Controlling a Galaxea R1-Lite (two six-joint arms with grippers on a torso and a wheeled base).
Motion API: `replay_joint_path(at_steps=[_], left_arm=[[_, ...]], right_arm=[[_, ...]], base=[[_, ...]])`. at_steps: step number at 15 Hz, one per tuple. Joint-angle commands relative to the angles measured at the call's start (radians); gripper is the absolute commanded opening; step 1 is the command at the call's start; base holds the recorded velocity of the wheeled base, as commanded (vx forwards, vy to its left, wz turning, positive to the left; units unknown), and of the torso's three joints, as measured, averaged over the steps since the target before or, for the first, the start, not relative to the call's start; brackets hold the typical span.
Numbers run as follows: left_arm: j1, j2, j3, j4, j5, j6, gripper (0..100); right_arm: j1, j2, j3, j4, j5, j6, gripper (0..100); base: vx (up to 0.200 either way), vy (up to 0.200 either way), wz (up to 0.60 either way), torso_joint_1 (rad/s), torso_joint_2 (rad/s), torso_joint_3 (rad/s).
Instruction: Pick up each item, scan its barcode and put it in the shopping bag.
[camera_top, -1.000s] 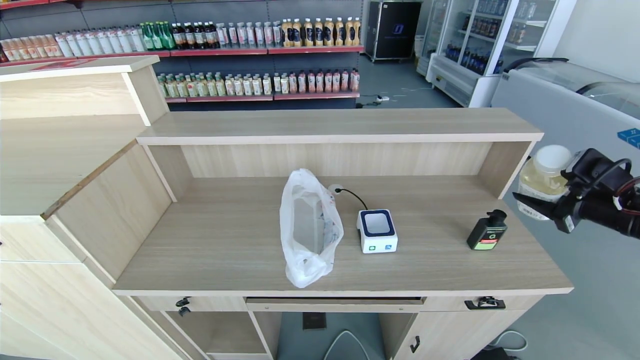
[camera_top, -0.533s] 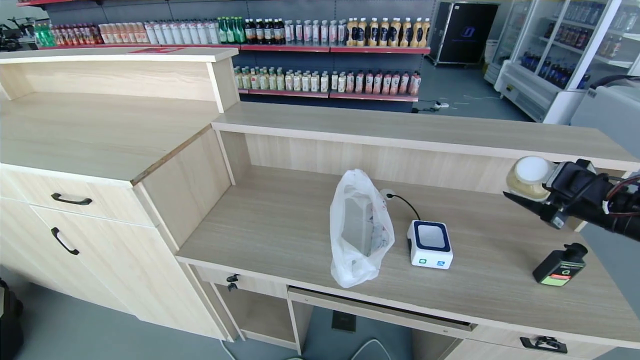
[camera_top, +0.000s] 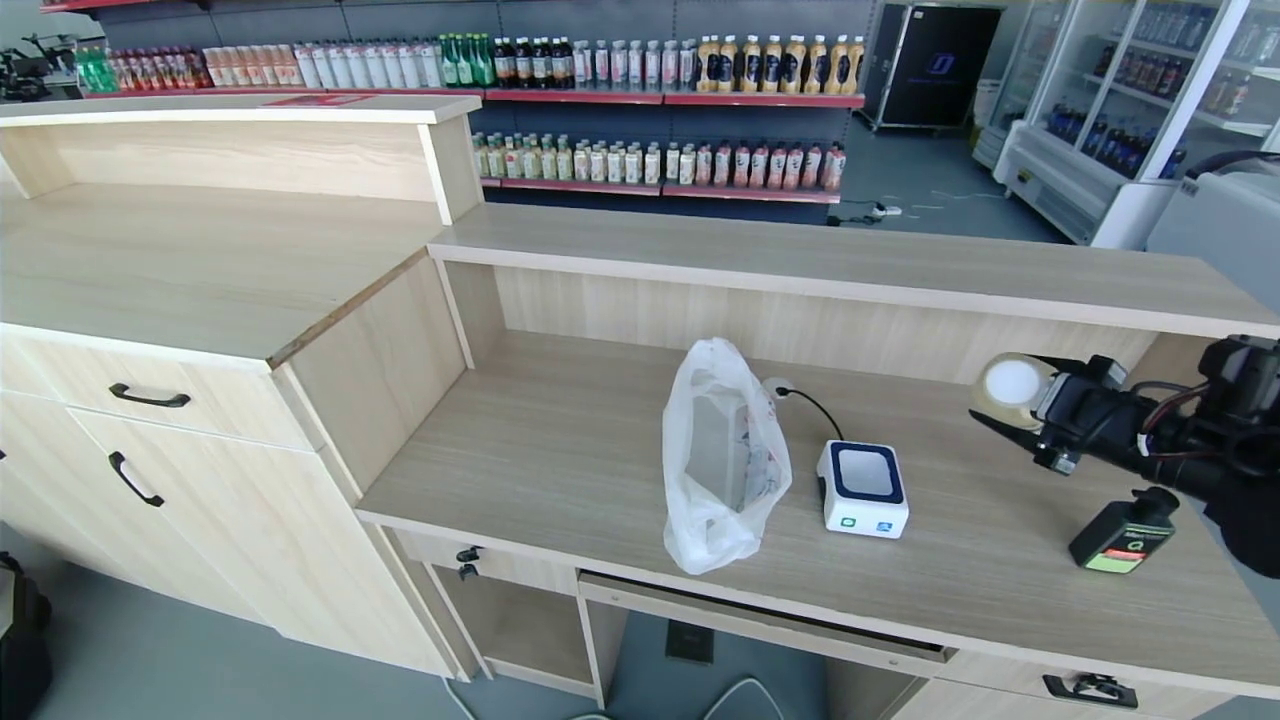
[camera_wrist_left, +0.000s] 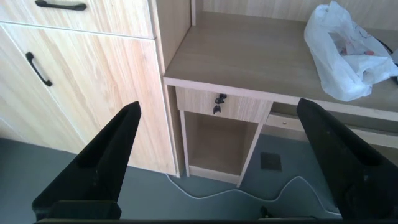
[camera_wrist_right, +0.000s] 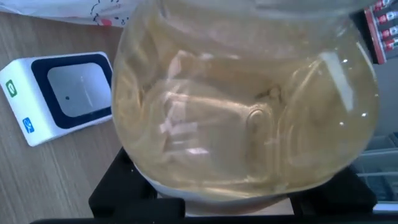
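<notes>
A clear jar of yellowish liquid with a white lid hangs above the right part of the counter, and my right gripper is shut on it. From the right wrist the jar looms large, with the white barcode scanner on the wood beyond it. The scanner sits mid-counter, to the left of the jar. Beside it stands the white plastic shopping bag, mouth up. A dark bottle stands near the counter's right front. My left gripper is open, raised beside the counter, over the floor, holding nothing.
A raised back ledge and side walls enclose the counter recess. A higher counter with drawers stands to the left. The scanner's black cable runs behind the bag. Bare wood lies between the scanner and the dark bottle.
The head camera swung, shifting the whole picture. Since half a second ago the right gripper has carried the jar left and slightly lower, closer to the scanner, its lid turned more toward me.
</notes>
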Motion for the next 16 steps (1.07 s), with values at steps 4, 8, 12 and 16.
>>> replay_joint_path(at_steps=[4, 8, 12, 16], left_arm=[[0.0, 0.002, 0.0, 0.0, 0.0, 0.0, 100], [0.0, 0.002, 0.0, 0.0, 0.0, 0.0, 100], [0.0, 0.002, 0.0, 0.0, 0.0, 0.0, 100], [0.0, 0.002, 0.0, 0.0, 0.0, 0.0, 100]], right_arm=[[0.019, 0.114, -0.004, -0.073, 0.05, -0.001, 0], [0.037, 0.158, -0.01, -0.092, 0.058, -0.006, 0], [0.066, 0.206, -0.023, -0.162, 0.059, -0.006, 0], [0.072, 0.241, -0.024, -0.208, 0.059, -0.009, 0]], base=[[0.0, 0.0, 0.0, 0.0, 0.0, 0.0], [0.0, 0.0, 0.0, 0.0, 0.0, 0.0], [0.0, 0.0, 0.0, 0.0, 0.0, 0.0], [0.0, 0.0, 0.0, 0.0, 0.0, 0.0]])
